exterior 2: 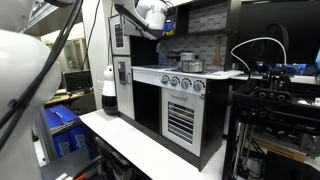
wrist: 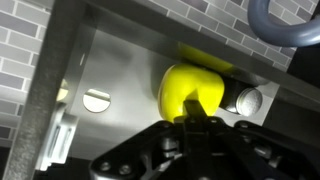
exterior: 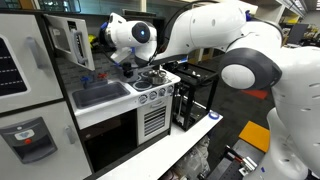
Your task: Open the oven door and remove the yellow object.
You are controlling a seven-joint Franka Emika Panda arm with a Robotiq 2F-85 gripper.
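closed claw (wrist: 196, 121) at smooth yellow object (wrist: 185, 88)

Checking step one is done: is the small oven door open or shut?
Open. In an exterior view the white-framed door stands swung outward, and the wrist view looks straight in at the yellow ball inside.

smooth glossy yellow object (wrist: 195, 92), matt black plastic pincer (wrist: 196, 121).

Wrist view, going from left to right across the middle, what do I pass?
brick-patterned panel → white round disc → yellow object → small pale round knob
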